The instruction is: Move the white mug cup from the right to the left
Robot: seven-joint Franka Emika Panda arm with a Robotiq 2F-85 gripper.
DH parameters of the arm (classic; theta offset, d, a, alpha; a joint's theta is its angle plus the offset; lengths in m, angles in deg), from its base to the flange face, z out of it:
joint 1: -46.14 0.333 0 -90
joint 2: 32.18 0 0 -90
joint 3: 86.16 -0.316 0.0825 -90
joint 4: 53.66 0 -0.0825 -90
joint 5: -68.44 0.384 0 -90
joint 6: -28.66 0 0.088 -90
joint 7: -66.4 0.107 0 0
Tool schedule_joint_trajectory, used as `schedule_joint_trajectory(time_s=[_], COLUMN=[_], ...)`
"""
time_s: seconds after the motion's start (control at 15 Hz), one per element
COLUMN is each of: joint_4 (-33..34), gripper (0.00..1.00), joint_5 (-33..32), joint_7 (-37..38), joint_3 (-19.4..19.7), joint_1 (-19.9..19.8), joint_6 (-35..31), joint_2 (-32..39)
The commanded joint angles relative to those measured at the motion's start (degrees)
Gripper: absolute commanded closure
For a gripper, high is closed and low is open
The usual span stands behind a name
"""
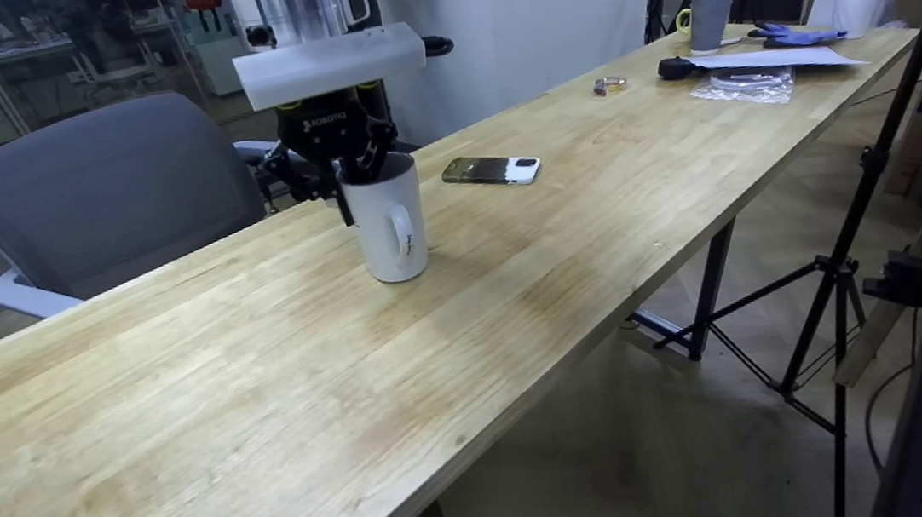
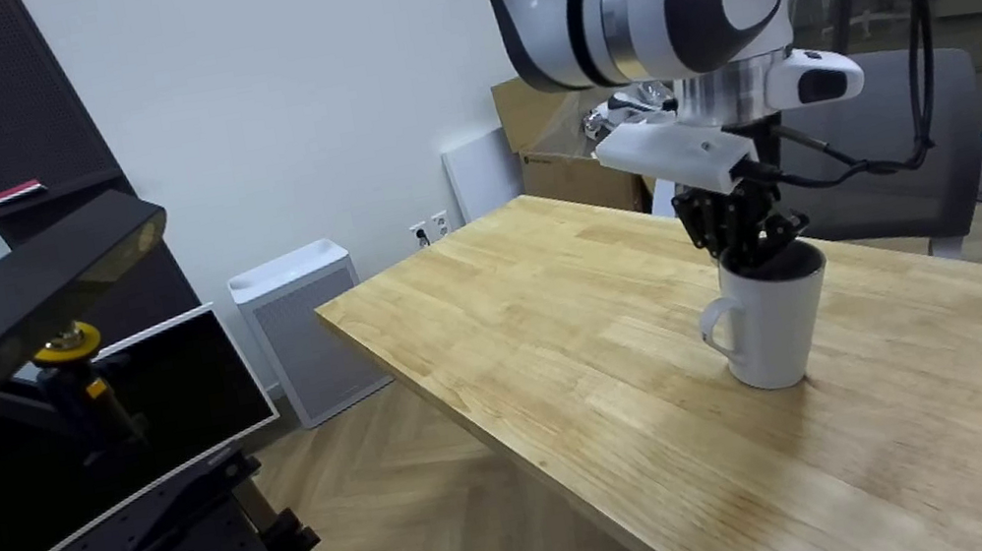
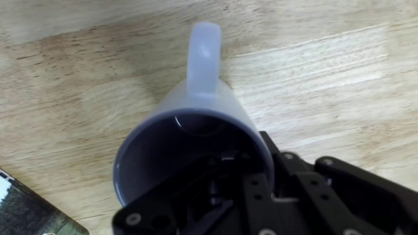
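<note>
One white mug (image 1: 378,231) is caught.
Gripper (image 1: 347,186) pinches its side; only letting go probably remains.

Phone (image 1: 491,170) near mug (image 1: 386,225) — free tabletop (image 1: 177,408) opposite

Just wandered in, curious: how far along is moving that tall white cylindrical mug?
Done: the black jointed gripper grips the mug by its wall, one finger inside. In hand: a still hold; its base touches the pale wooden table. Remaining, likely: only the release; the jaws aren't open.
</note>
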Motion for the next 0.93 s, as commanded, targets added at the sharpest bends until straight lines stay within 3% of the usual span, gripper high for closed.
schedule_joint_trajectory(time_s=[0.0, 0.6, 0.87], joint_4=[-0.6, -1.1, -1.2], gripper=[0.6, 0.0, 0.0], joint_5=[-1.8, -5.8, -7.5], joint_7=[2.9, 8.7, 11.5], joint_3=[1.7, 6.6, 8.8], joint_1=[1.8, 7.0, 9.5], joint_6=[-1.5, -3.2, -2.5], joint_2=[-0.2, -0.1, -0.4])
